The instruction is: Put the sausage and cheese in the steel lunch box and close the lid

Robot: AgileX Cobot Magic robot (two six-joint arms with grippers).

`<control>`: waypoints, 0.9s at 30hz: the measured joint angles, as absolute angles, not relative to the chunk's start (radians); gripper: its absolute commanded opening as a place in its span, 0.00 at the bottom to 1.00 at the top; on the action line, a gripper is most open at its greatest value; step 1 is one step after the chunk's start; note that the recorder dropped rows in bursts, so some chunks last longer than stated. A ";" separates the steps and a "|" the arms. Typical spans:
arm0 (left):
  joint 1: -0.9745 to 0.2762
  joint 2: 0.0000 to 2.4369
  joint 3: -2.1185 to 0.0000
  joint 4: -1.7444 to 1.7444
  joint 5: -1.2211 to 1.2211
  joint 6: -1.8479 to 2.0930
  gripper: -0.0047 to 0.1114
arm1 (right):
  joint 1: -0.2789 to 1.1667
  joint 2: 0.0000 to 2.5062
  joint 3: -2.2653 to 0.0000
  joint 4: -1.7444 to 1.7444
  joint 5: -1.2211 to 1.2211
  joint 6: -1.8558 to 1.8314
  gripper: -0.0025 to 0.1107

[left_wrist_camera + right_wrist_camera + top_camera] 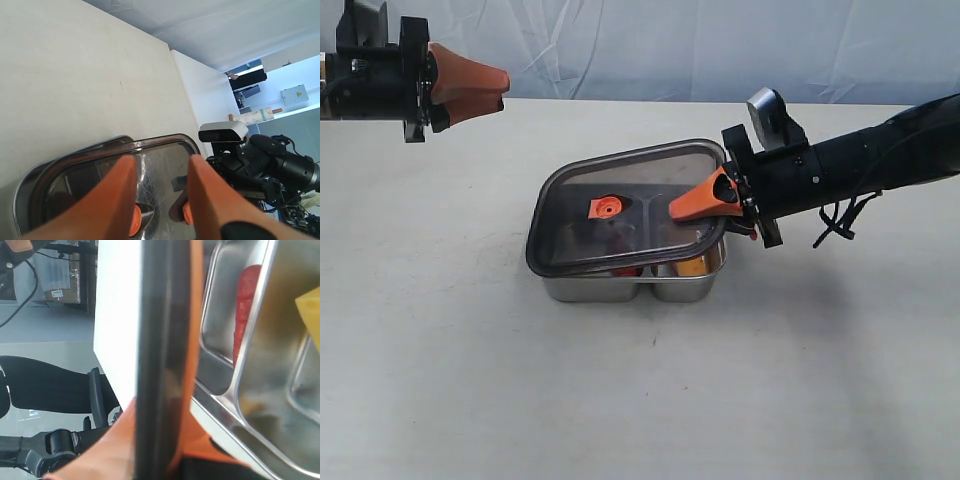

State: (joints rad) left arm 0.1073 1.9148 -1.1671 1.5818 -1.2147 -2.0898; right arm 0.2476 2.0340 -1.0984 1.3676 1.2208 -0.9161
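Your right hand (705, 203) is clamped narrow on the right end of the lid (630, 180), fingers (125, 440) pinching its edge. The lid lies across the steel lunch box (590, 290) but is not seated: it is tilted, with a gap showing under the gripped end, and its orange valve tab (605, 208) faces up. The sausage (245, 310) is in the box's left compartment and the cheese (310, 310) in the right one. The box sits mid-surface (470, 380). Your left hand (490, 92) hangs well apart at far left, fingers (120, 190) spread, holding nothing.
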 measured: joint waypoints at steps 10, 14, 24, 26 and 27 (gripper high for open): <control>0.107 1.915 -1.167 1.588 -1.215 -2.090 0.34 | 0.247 2.038 -1.098 1.290 1.219 -0.896 0.57; 0.107 1.915 -1.167 1.593 -1.215 -2.090 0.34 | 0.247 2.038 -1.098 1.273 1.219 -0.894 0.57; 0.107 1.915 -1.167 1.608 -1.215 -2.090 0.34 | 0.165 2.038 -1.098 1.223 1.219 -0.774 0.57; 0.107 1.915 -1.167 1.610 -1.215 -2.090 0.34 | 0.163 2.038 -1.098 1.216 1.219 -0.770 0.57; 0.107 1.915 -1.167 1.615 -1.215 -2.090 0.34 | 0.163 2.038 -1.102 1.208 1.219 -0.768 0.57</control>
State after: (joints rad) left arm 0.1073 1.9148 -1.1671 1.6150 -1.2147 -2.0898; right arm 0.1634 2.0381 -1.1020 1.2084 1.2190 -0.7676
